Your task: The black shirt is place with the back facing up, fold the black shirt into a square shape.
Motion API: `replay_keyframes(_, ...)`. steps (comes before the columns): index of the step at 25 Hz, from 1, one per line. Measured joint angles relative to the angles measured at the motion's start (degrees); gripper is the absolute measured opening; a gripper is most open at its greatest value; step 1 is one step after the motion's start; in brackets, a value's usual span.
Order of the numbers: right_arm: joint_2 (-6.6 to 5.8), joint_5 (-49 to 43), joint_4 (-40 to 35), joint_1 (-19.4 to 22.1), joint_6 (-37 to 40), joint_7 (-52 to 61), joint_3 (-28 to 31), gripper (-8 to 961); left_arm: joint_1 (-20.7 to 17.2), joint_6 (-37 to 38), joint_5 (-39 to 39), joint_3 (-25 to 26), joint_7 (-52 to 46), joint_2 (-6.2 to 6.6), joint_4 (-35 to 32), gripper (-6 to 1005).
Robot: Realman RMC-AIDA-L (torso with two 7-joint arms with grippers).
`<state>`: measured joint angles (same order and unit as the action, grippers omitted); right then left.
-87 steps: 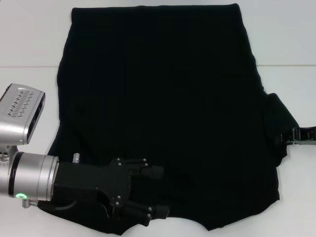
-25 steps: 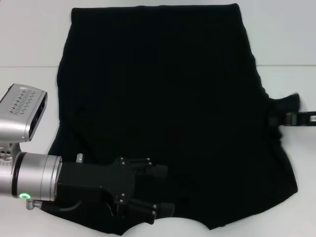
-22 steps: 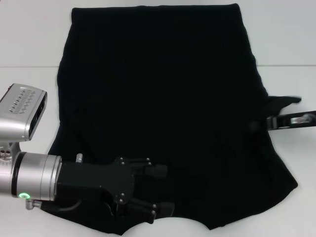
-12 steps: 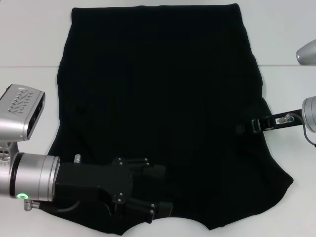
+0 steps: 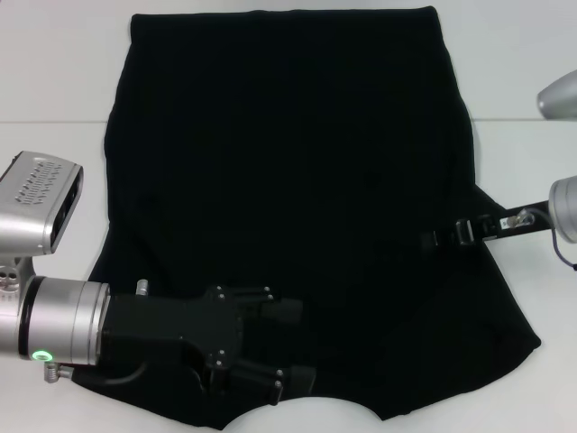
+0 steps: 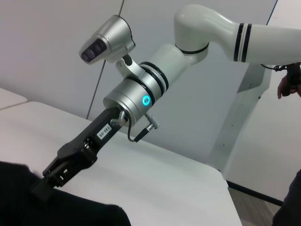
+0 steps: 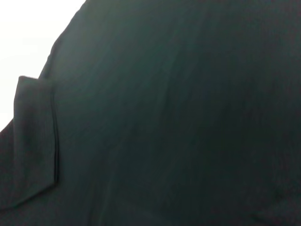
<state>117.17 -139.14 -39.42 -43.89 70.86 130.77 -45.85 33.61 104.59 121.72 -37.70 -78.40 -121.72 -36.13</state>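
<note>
The black shirt (image 5: 288, 180) lies spread flat over the white table, plain side up. My right gripper (image 5: 444, 237) reaches in from the right edge and is shut on the shirt's right sleeve, holding it over the shirt's body. The left wrist view shows that same gripper (image 6: 46, 181) pinching dark cloth (image 6: 61, 212) low over the table. Black fabric (image 7: 178, 117) fills the right wrist view, with a folded flap (image 7: 35, 141) at one side. My left gripper (image 5: 293, 347) rests open above the shirt's near left part, fingers wide apart.
The white table (image 5: 54, 63) shows around the shirt on the left, right and near sides. A seam line crosses the table (image 5: 523, 120). A person's hand (image 6: 288, 82) shows at the far edge of the left wrist view, away from the table (image 6: 164, 174).
My right gripper has lifted the right sleeve from the shirt's outer edge and carried it left, inward over the body. The left arm has barely moved.
</note>
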Motion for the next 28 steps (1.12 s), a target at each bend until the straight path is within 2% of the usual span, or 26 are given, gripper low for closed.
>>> replay_keyframes(2,-0.47,0.90,-0.08,0.16,0.07,0.06,0.59,178,0.01,-0.03,0.00,0.00,0.00,0.01,0.00,908)
replay_keyframes(8,-1.63,1.13,-0.52,0.26,-0.52,0.53,2.74,419,0.12,-0.18,0.00,-0.01,0.00,0.09,0.05,907)
replay_keyframes(15,-3.36,0.81,-0.18,1.67,-7.16,4.69,3.03,572,0.14,-0.26,0.00,-0.01,0.00,0.09,0.03,905)
replay_keyframes(24,-3.86,0.77,4.49,2.50,-12.43,6.87,3.03,805,0.14,-0.79,0.00,-0.02,0.09,0.09,0.10,904)
replay_keyframes(28,-3.94,0.72,6.47,2.35,-14.90,6.87,2.84,802,0.14,-0.68,0.00,-0.07,0.05,0.09,0.01,903)
